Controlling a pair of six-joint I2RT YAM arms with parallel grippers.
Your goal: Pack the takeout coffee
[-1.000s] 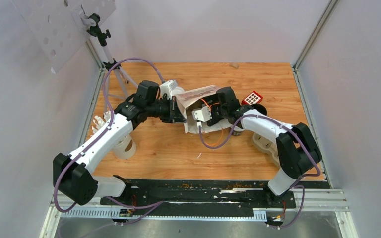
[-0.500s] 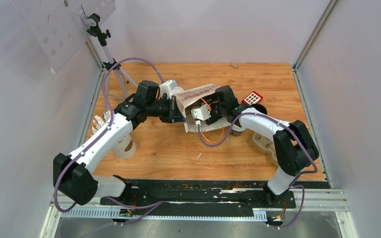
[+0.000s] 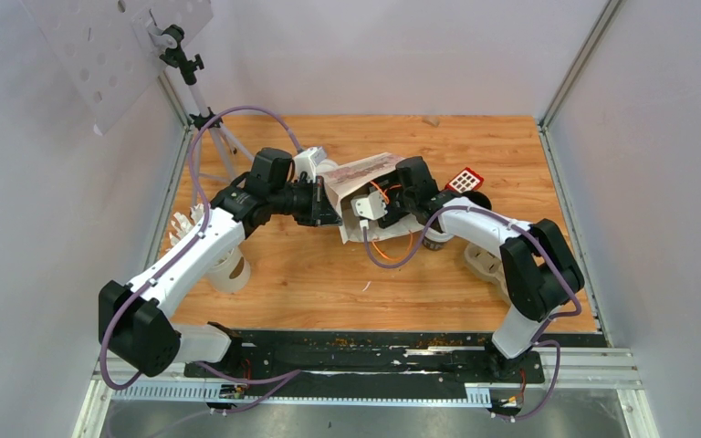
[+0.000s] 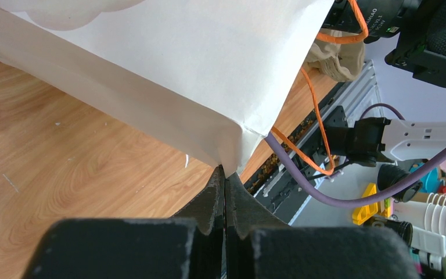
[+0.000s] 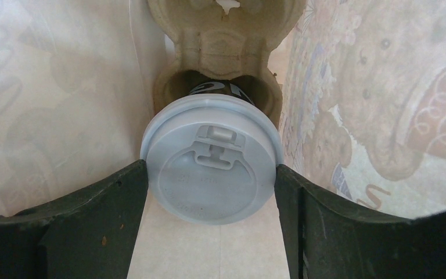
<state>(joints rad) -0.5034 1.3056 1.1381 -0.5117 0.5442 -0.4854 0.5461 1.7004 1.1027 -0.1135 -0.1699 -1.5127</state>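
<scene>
A white printed paper bag [image 3: 365, 173] lies on its side mid-table. My left gripper [image 4: 225, 170] is shut on the bag's corner edge [image 4: 241, 145], jaws pressed together on the paper. My right gripper [image 5: 211, 174] reaches inside the bag; its fingers [image 5: 122, 192] touch both sides of the pale grey sip lid of a takeout coffee cup [image 5: 211, 157]. The cup's dark base sits in a pocket of a pulp carrier [image 5: 220, 40] deep in the bag. From above, the bag hides the cup and the right fingers. A dark cup-like thing [image 3: 434, 240] stands under the right forearm.
A lidless pale cup [image 3: 231, 271] stands by the left arm, with a white fluted stack [image 3: 183, 228] behind it. A red card with white squares [image 3: 465, 180] lies right of the bag. A pale moulded piece [image 3: 484, 260] sits under the right arm. A tripod [image 3: 203, 109] stands back left.
The right arm has pushed a little further left into the bag with the cup. The left arm and the bag corner it holds have stayed put.
</scene>
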